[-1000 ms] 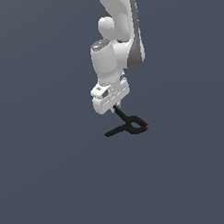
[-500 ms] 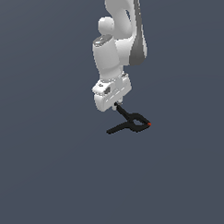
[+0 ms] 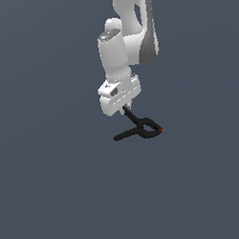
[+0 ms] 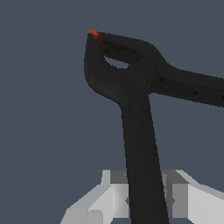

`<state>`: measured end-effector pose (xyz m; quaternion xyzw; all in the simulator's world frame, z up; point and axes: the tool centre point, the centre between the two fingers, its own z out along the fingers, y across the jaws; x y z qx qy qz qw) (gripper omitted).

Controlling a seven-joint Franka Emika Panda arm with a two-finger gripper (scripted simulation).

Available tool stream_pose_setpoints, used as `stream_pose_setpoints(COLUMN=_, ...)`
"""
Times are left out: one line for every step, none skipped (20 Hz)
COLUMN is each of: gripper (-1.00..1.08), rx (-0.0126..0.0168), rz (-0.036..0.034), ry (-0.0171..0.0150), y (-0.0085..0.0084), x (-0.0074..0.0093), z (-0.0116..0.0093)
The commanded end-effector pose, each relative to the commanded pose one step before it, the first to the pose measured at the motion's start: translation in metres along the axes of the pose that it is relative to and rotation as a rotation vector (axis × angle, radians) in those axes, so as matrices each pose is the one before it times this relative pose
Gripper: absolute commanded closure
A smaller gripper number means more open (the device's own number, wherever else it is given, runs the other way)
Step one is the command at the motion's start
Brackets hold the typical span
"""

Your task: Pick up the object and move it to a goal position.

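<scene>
The object [image 3: 143, 129] is a small black spring clamp with a looped jaw and a tiny orange-red tip, hanging just below the white arm in the exterior view. One of its thin handles runs up into my gripper [image 3: 126, 110], which is shut on it. The other handle splays out toward the exterior view's left. In the wrist view the object [image 4: 131, 83] fills the picture, one handle passing between my pale fingers [image 4: 177, 197], the orange-red tip at the far end. The clamp is held off the ground.
A plain dark grey-blue ground [image 3: 49, 187] lies all around. Nothing else shows in either view.
The arm has lifted slightly, carrying the clamp up and a little toward the exterior view's right. The grip on the handle is unchanged.
</scene>
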<state>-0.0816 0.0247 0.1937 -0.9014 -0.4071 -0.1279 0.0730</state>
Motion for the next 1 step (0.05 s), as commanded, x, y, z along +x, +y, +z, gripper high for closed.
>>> stream_pose_setpoints(gripper=1.08, rx=-0.00211, rz=-0.00050, ry=0.00122, y=0.00056, x=0.00173, z=-0.00370)
